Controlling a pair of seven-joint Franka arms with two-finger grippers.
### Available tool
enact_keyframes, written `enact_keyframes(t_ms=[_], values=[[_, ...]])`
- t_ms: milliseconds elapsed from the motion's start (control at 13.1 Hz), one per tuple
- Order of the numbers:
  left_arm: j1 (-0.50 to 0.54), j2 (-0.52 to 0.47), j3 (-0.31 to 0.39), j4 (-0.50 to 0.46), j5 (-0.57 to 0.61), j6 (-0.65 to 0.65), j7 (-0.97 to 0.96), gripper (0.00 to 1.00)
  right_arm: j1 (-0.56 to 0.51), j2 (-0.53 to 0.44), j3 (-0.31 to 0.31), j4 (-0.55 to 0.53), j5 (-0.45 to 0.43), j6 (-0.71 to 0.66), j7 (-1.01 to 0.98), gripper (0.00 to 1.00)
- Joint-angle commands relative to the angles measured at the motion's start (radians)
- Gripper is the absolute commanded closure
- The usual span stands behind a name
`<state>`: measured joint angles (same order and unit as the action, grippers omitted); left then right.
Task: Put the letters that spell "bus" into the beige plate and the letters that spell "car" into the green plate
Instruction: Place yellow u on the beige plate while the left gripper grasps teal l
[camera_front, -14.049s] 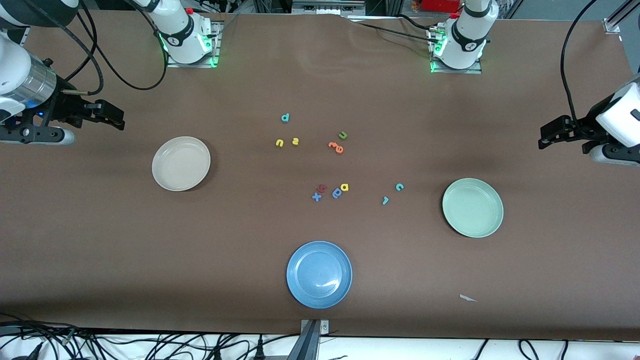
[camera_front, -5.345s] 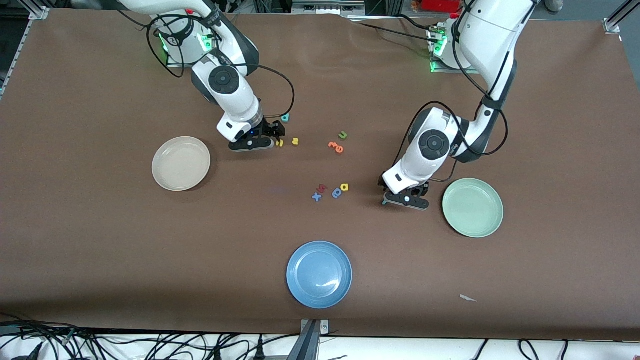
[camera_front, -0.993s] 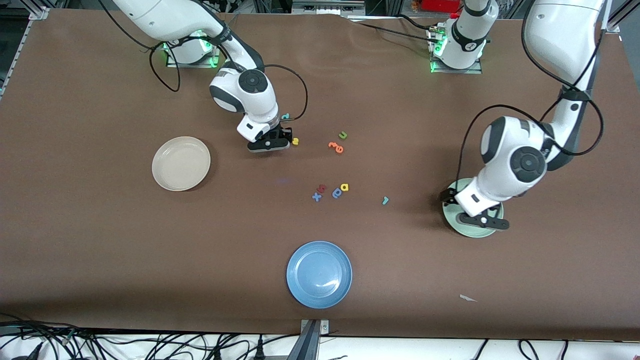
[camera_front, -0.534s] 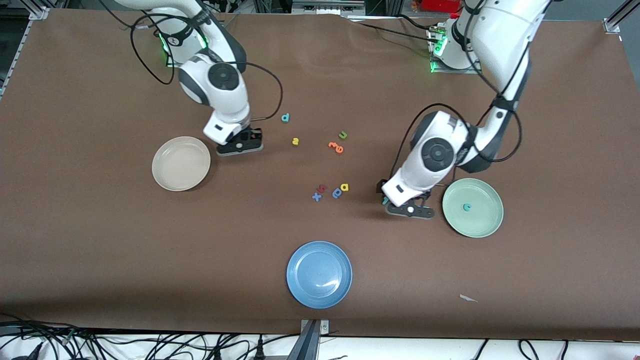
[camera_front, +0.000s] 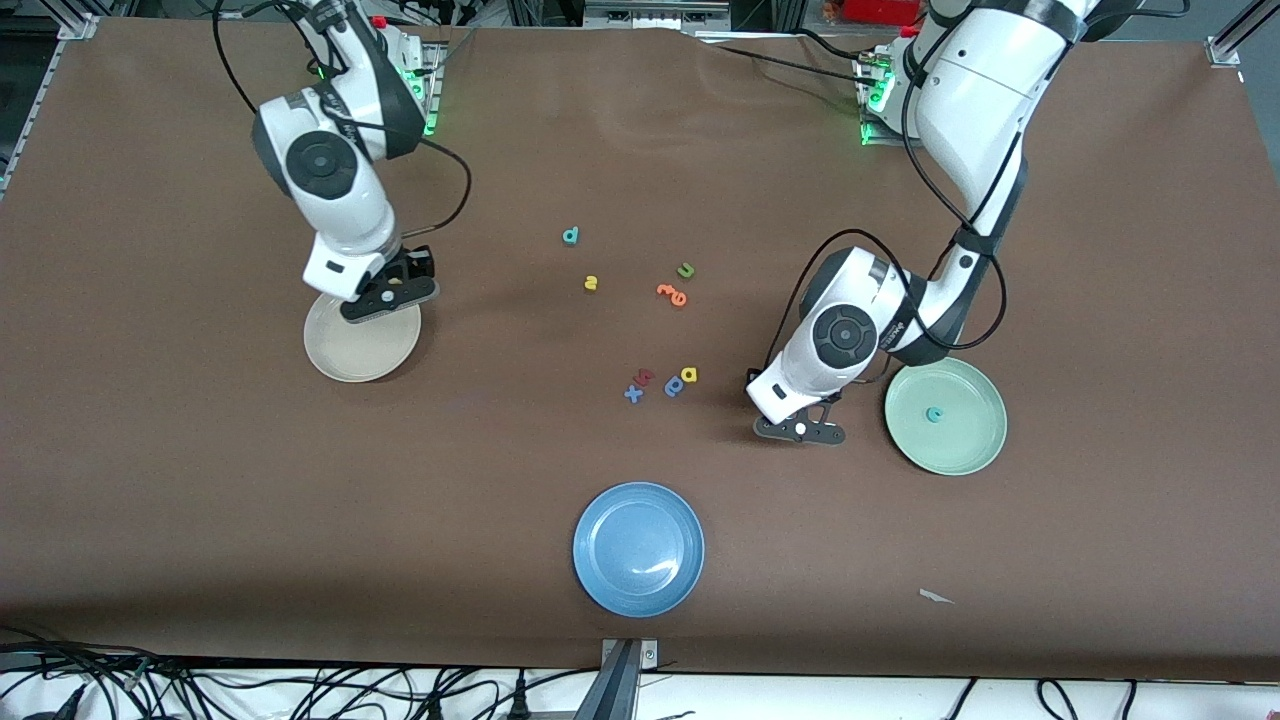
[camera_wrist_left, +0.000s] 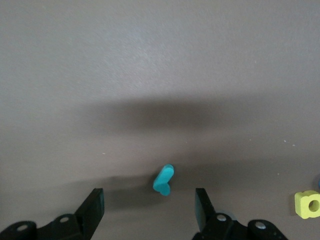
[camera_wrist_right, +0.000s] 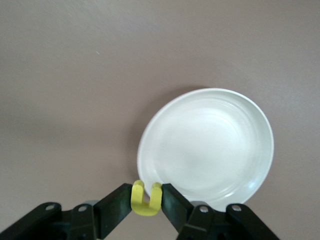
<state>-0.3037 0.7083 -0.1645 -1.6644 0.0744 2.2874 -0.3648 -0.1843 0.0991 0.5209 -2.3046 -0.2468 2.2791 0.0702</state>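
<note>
My right gripper (camera_front: 385, 292) (camera_wrist_right: 146, 200) is shut on the yellow u (camera_wrist_right: 145, 199) and hangs over the rim of the beige plate (camera_front: 350, 352) (camera_wrist_right: 210, 150). The teal b (camera_front: 570, 236) and yellow s (camera_front: 591, 283) lie mid-table. My left gripper (camera_front: 796, 426) (camera_wrist_left: 148, 206) stands open, low over the table, with the teal r (camera_wrist_left: 164, 180) lying between its fingertips, untouched. In the front view the r is hidden under that hand. The teal c (camera_front: 935, 414) lies in the green plate (camera_front: 950, 464). The yellow a (camera_front: 689, 374) (camera_wrist_left: 307, 204) sits beside the left gripper, toward the right arm's end.
A green u (camera_front: 685, 270) and an orange e (camera_front: 673, 293) lie near the s. A red letter (camera_front: 645, 376), a blue x (camera_front: 633, 394) and a darker blue round-bowled letter (camera_front: 674, 386) cluster by the a. A blue plate (camera_front: 638, 590) sits nearest the front camera.
The right arm carried the yellow u from beside the s to over the beige plate. The left arm left the c in the green plate and moved over the r, its jaws narrowing a little.
</note>
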Motion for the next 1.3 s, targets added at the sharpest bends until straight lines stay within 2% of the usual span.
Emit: enact_keyframes(t_ms=[0, 76, 229, 382, 458, 764, 840, 916, 1069, 1222], values=[[-0.018, 0.033, 0.002, 0.034, 0.027, -0.005, 0.000, 0.27, -0.084, 0.026, 0.008, -0.042, 0.020, 0.036, -0.095, 0.94], [-0.021, 0.036, 0.002, 0.035, 0.027, -0.005, 0.000, 0.31, -0.113, 0.056, 0.008, -0.047, 0.018, 0.068, -0.119, 0.90], [-0.021, 0.046, 0.002, 0.063, 0.028, -0.003, -0.002, 0.35, -0.138, 0.094, 0.008, -0.056, 0.017, 0.120, -0.135, 0.73], [-0.023, 0.068, 0.002, 0.078, 0.027, -0.002, -0.003, 0.38, -0.138, 0.096, 0.008, -0.056, 0.018, 0.119, -0.135, 0.45], [-0.023, 0.072, 0.002, 0.089, 0.028, 0.000, -0.003, 0.40, -0.138, 0.097, 0.008, -0.056, 0.018, 0.119, -0.133, 0.39], [-0.023, 0.082, 0.002, 0.092, 0.030, 0.000, -0.005, 0.50, -0.136, 0.099, 0.016, -0.053, 0.021, 0.114, -0.097, 0.36], [-0.026, 0.082, 0.002, 0.092, 0.030, 0.000, -0.005, 0.54, -0.135, 0.099, 0.040, -0.053, 0.023, 0.119, -0.034, 0.36], [-0.025, 0.085, 0.003, 0.092, 0.030, 0.000, -0.005, 0.59, -0.133, 0.102, 0.104, -0.049, 0.024, 0.125, 0.058, 0.36], [-0.025, 0.086, 0.005, 0.094, 0.030, 0.000, -0.005, 0.71, -0.116, 0.116, 0.175, -0.047, 0.024, 0.155, 0.240, 0.36], [-0.025, 0.086, 0.006, 0.094, 0.030, 0.000, -0.003, 0.78, -0.040, 0.131, 0.186, -0.045, 0.024, 0.195, 0.382, 0.37]])
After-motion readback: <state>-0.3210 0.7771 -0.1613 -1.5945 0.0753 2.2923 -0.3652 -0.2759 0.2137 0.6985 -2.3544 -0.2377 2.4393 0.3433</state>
